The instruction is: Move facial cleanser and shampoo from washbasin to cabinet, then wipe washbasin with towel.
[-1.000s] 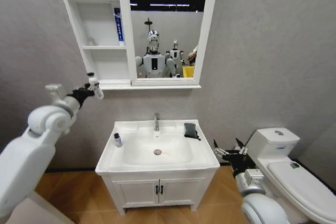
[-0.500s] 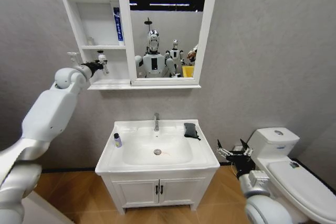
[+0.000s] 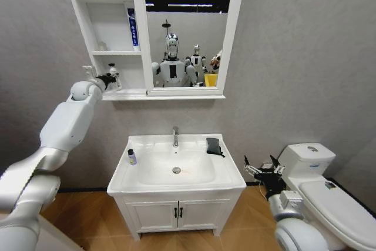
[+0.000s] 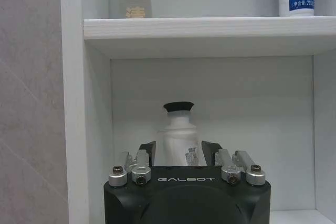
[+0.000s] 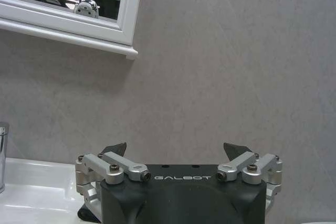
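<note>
**Left arm at the shelves, bottle between its open fingers**

Far left, the white left arm reached up and across to the white wall-hung cabinet [image 3: 108, 33] of three narrow open shelves. Its left gripper [image 3: 109, 79] sat at the mouth of the lowest shelf, jaws opening around a small white bottle with a black cap [image 4: 178, 137], which stood upright between the dark fingers [image 4: 148, 151]. On the shelf above, a tall white-and-blue tube [image 3: 133, 27] stood at the right end, with a small grey pot [image 4: 135, 4] at the left end. Joined to the cabinet's right side was the white-framed mirror [image 3: 188, 27].

Below, the white rectangular ceramic washbasin [image 3: 176, 166] sat on its two-door vanity. A small bottle with a dark cap and blue label [image 3: 131, 157] stood on the left rim, well apart from the chrome tap [image 3: 175, 136] at the far middle. The small dark grey folded towel [image 3: 214, 146] lay on the right rim.

Further right, the right gripper [image 3: 262, 169] hung low between the basin and the white toilet [image 3: 323, 186], jaws apart and holding nothing.
</note>
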Robot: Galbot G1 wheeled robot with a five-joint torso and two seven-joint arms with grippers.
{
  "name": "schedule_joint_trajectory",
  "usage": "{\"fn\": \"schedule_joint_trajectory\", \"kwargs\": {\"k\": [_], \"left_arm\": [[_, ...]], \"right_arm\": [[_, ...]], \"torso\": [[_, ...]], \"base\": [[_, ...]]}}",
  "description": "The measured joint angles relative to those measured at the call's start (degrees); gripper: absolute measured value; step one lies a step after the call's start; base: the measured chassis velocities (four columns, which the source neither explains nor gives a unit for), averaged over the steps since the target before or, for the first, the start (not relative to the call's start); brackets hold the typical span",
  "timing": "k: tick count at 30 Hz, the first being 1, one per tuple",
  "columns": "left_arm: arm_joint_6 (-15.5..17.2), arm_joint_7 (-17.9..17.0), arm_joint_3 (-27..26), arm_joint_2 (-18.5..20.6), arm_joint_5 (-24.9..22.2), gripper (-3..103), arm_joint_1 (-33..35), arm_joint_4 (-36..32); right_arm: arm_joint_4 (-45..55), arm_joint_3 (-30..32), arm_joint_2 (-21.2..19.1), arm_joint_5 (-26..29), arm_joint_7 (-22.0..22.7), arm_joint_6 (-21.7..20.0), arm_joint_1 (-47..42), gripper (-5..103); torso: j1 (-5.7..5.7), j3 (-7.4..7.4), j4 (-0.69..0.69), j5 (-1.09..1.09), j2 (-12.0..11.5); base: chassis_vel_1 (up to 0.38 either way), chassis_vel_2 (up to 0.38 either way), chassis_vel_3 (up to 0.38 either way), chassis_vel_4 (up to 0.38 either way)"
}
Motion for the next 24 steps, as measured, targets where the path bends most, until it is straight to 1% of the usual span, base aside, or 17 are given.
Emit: {"fn": "schedule_joint_trajectory", "kwargs": {"k": [3,6,8,9,12,13,14,15,16,17,18,19,20,21,22,23,24], "left_arm": [[0.12,-0.63,-0.07,-0.62,-0.05,64,0.07,0.08],[0.12,-0.80,-0.19,-0.71,-0.05,69,0.07,0.07],[0.24,-1.78,-1.35,-0.40,-0.05,80,0.92,-1.73],[0.24,-1.78,-1.35,-0.40,-0.05,80,0.92,-1.73],[1.33,-3.65,-3.12,1.16,-0.35,90,3.38,-6.03],[2.62,-5.84,-5.30,3.50,-1.00,98,6.96,-11.50],[2.62,-5.84,-5.30,3.50,-1.00,98,6.96,-11.50],[4.21,-7.66,-8.75,6.10,-1.75,100,12.03,-18.46],[5.04,-8.62,-11.23,7.45,-2.15,100,15.25,-22.35],[5.04,-8.62,-11.23,7.45,-2.15,100,15.25,-22.35],[6.02,-11.01,-15.78,10.00,-3.43,100,21.76,-29.46],[6.02,-11.01,-15.78,10.00,-3.43,100,21.76,-29.46],[6.30,-12.83,-18.01,11.21,-4.33,100,26.01,-33.53],[6.47,-15.91,-21.25,12.40,-5.71,100,34.01,-40.27],[6.37,-16.98,-23.11,12.52,-5.89,100,39.41,-44.35],[6.37,-16.98,-23.11,12.52,-5.89,100,39.41,-44.35],[5.70,-17.32,-24.48,12.07,-5.14,100,44.42,-47.45]], "right_arm": [[-0.02,0.60,-0.17,0.24,-0.13,0.09,0.01,100],[-0.09,0.71,-0.19,0.29,-0.18,0.12,0.01,100],[-0.48,0.72,-0.17,0.27,-0.33,0.33,0.08,100],[-0.48,0.72,-0.17,0.27,-0.33,0.33,0.08,100],[-0.60,0.47,-0.16,0.25,-0.38,0.41,0.34,100],[-0.63,0.26,-0.32,0.25,-0.39,0.41,0.62,100],[-0.63,0.26,-0.32,0.25,-0.39,0.41,0.62,100],[-0.64,0.13,-0.45,0.25,-0.39,0.41,0.88,100],[-0.70,0.07,-0.43,0.25,-0.40,0.41,1.02,100],[-0.70,0.07,-0.43,0.25,-0.40,0.41,1.02,100],[-0.96,0.03,-0.09,0.17,-0.40,0.41,1.18,100],[-0.96,0.03,-0.09,0.17,-0.40,0.41,1.18,100],[-1.13,0.03,0.19,0.09,-0.42,0.43,1.24,100],[-1.43,0.03,0.75,-0.03,-0.56,0.56,1.26,100],[-1.62,0.01,1.12,-0.19,-0.72,0.67,1.26,100],[-1.62,0.01,1.12,-0.19,-0.72,0.67,1.26,100],[-1.77,-0.10,1.42,-0.41,-0.85,0.79,1.24,100]], "torso": [[0.00,0.00,0.01,-0.01,0.00],[0.00,0.00,0.00,-0.02,0.00],[0.00,0.00,-0.01,0.00,0.00],[0.00,0.00,-0.01,0.00,0.00],[0.00,0.00,-0.02,0.00,0.00],[0.01,0.00,0.00,-0.02,0.00],[0.01,0.00,0.00,-0.02,0.00],[0.00,0.00,0.03,-0.03,0.00],[0.00,0.00,0.03,-0.04,0.00],[0.00,0.00,0.03,-0.04,0.00],[0.00,-0.01,0.03,-0.02,0.00],[0.00,-0.01,0.03,-0.02,0.00],[-0.01,-0.02,0.05,0.00,0.01],[-0.02,-0.02,0.06,-0.01,0.01],[-0.02,-0.02,0.06,-0.06,0.02],[-0.02,-0.02,0.06,-0.06,0.02],[-0.02,-0.02,0.05,-0.04,0.01]], "base": [[0.000,0.000,0.000,0.000],[0.000,0.000,0.000,0.000],[0.000,0.000,0.000,0.000],[0.000,0.000,0.000,0.000],[0.000,0.000,0.000,0.000],[0.000,0.000,0.000,0.000],[0.000,0.000,0.000,0.000],[0.000,0.000,0.000,0.000],[0.000,0.000,0.000,0.000],[0.000,0.000,0.000,0.000],[0.000,0.000,0.000,0.000],[0.000,0.000,0.000,0.000],[0.000,0.000,0.000,0.000],[0.000,0.000,0.000,0.000],[0.000,0.000,0.000,0.000],[0.000,0.000,0.000,0.000],[0.000,0.000,0.000,0.000]]}}
